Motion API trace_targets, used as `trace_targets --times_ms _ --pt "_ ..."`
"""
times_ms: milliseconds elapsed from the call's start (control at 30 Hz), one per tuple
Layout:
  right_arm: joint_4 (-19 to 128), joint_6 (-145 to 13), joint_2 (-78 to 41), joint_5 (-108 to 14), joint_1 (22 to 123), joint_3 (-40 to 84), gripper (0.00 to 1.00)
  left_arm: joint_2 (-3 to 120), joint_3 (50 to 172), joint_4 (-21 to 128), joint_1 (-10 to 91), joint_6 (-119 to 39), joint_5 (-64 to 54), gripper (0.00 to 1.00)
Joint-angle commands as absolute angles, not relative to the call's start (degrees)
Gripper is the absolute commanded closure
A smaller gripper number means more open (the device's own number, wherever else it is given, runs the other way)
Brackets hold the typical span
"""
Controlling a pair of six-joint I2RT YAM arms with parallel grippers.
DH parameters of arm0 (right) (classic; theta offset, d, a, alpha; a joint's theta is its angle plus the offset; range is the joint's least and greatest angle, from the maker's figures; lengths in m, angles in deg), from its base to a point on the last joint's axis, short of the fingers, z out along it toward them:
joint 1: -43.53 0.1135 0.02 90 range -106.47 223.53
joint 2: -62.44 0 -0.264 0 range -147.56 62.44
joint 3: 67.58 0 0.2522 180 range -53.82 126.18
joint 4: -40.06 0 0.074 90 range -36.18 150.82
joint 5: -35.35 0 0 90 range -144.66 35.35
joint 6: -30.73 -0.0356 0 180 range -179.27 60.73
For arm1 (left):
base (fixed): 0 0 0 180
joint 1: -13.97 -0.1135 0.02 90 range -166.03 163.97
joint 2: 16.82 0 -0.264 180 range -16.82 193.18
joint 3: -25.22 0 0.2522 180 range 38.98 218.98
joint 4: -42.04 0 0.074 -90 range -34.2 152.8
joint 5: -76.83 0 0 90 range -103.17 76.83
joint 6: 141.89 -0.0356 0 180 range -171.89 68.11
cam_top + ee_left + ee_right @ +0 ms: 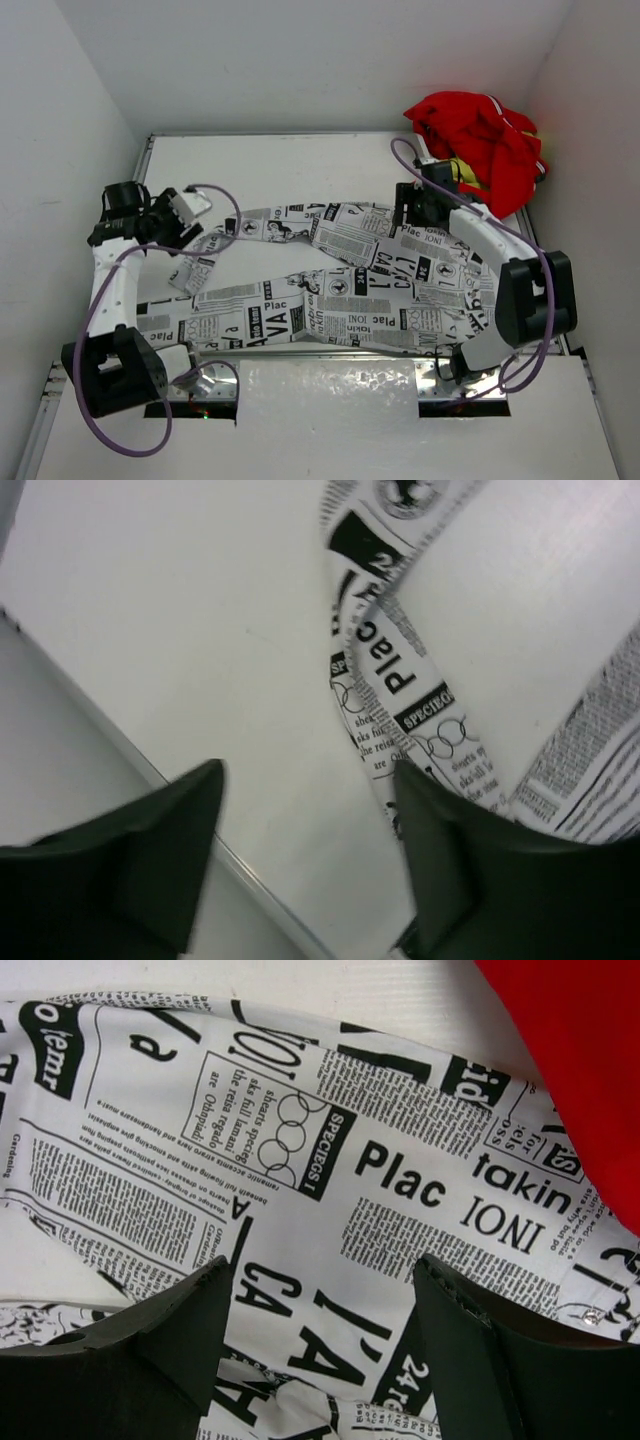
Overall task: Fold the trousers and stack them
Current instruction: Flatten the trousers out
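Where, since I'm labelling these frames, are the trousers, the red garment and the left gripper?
trousers (340, 305): top view, middle of the near leg.
red garment (475, 135): top view, centre of the heap.
left gripper (305, 790): left wrist view, midway between fingertips.

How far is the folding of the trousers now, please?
Done: nothing is folded; the trousers lie spread out, legs apart. In hand: nothing; both pairs of jaws are open and grip no cloth. Left: every fold, then the stacking.

Trousers (350, 285): white, black newspaper print; lying spread, unfolded, legs splayed leftward, waist seemingly at right end.
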State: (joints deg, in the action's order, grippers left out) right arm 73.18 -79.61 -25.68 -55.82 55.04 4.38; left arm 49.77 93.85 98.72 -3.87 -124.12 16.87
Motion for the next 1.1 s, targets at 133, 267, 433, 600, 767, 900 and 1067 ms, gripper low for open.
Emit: trace_targets --times_ms 133,267,433,600,767,900,1067 --pt "77.1 -80.4 -28.6 -56.1 55.4 9.7 0.3 54.6 93.7 86.0 -9.0 -88.7 3.5 0.91" --pt "77.9 -80.4 -29.1 -56.0 55.4 11.7 0.3 58.2 94.6 87.4 -13.4 -78.4 -0.8 0.75" --pt "80.5 -79.8 -30.6 -56.8 55.5 14.7 0.3 62.5 88.3 85.9 -13.6 -76.0 -4.7 0.58" --pt "82.3 -79.6 -30.7 -57.6 55.5 15.9 0.3 68.3 87.8 90.1 -16.4 -77.7 -0.6 0.55" --pt "81.9 -80.2 -30.7 -58.1 55.4 15.3 0.3 69.9 88.1 90.1 -16.4 -80.0 2.0 0.53" --pt "82.1 -80.2 -30.9 -58.7 55.4 15.3 0.3 74.3 87.3 90.1 -16.3 -82.4 0.2 0.55" --pt "83.4 -85.2 -30.5 -62.6 52.9 14.4 0.3 75.3 84.9 87.6 -15.5 -85.3 1.3 0.6"
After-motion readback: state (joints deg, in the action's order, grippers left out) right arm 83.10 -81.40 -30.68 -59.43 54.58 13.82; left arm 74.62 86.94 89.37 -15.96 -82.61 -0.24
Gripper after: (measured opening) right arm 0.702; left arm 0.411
